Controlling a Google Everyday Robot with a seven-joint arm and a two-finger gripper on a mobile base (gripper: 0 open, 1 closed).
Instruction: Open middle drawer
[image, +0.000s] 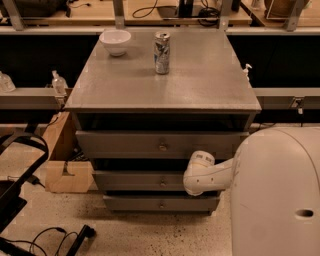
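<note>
The grey cabinet (165, 75) has three drawers. The middle drawer (135, 181) is a slim grey front with a small brass knob (162, 182) at its centre, below the taller top drawer (125, 144) and above the lowest drawer (135, 203). My white arm reaches in from the right, and my gripper (192, 181) is at its rounded end, against the right part of the middle drawer's front, just right of the knob. The arm's end hides how the gripper meets the drawer.
A white bowl (115, 41) and a drink can (161, 46) stand on the cabinet top. A cardboard box (62, 165) sits on the floor at the left. Black cables and a black frame (20, 200) lie at the lower left. My white body (280, 195) fills the lower right.
</note>
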